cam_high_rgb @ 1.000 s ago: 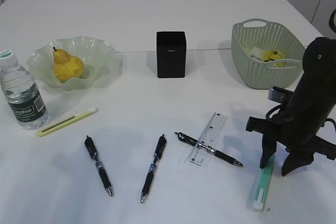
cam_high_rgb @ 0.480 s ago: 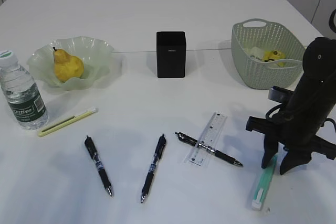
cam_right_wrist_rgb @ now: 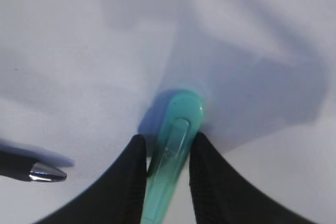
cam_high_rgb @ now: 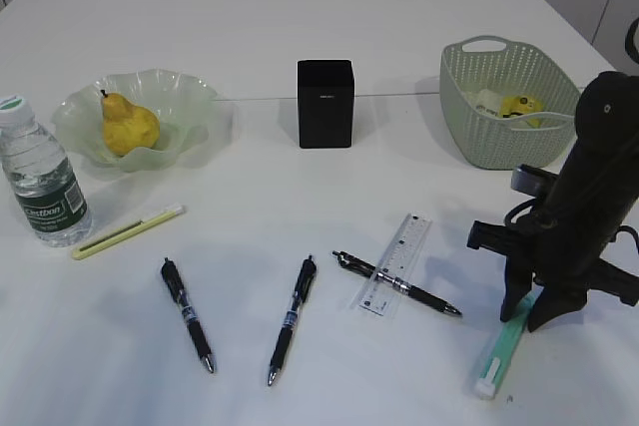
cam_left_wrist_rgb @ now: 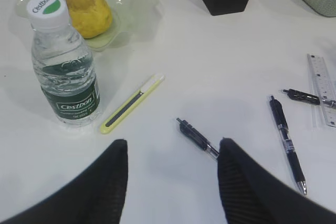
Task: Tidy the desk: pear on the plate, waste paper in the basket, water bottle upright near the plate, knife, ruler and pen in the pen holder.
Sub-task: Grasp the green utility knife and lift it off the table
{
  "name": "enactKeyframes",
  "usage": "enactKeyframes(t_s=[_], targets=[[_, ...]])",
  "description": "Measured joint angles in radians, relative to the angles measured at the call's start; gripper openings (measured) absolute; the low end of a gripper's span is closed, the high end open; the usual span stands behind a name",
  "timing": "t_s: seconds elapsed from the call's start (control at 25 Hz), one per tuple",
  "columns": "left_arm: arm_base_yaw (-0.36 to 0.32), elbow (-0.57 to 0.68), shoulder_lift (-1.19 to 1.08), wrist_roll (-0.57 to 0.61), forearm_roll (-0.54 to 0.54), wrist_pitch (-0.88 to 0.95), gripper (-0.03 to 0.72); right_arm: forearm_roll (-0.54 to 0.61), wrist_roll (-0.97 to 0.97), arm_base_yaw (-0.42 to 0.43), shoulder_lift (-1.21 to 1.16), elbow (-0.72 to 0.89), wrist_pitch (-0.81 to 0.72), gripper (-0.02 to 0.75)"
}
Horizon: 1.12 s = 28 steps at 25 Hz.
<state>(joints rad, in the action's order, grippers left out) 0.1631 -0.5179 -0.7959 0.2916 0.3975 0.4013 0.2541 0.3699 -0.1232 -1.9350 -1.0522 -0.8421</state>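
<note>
Right claw (cam_right_wrist_rgb: 167,163) down on desk (cam_high_rgb: 300,7), fingers pinched on both sides of green knife (cam_right_wrist_rgb: 170,156), touching it. Knife lies straight between fingers, long way running near to far, white end near. Knife: thin, see-through green. Sits right, near edge. Right arm closest. Left claw (cam_left_wrist_rgb: 170,174) half open, holds nothing, far off left.

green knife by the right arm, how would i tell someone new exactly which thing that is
Start at the sage-green basket at the desk's right and come toward the near edge to the black right gripper. Between its fingers lies the teal-and-white utility knife. The other knife, near the water bottle on the left, is yellow-green, and the pens are black.
</note>
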Motion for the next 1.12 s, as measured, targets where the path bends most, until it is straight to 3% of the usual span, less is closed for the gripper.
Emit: enactKeyframes(t_s=[0.28, 1.12], targets=[[0.000, 0.000, 0.000, 0.000, 0.000, 0.000, 0.379, 0.032, 0.008, 0.000, -0.028, -0.016, -0.051, 0.170], [0.000, 0.000, 0.000, 0.000, -0.002, -0.004, 0.377, 0.053, 0.010, 0.000, -0.030, -0.021, -0.043, 0.165]])
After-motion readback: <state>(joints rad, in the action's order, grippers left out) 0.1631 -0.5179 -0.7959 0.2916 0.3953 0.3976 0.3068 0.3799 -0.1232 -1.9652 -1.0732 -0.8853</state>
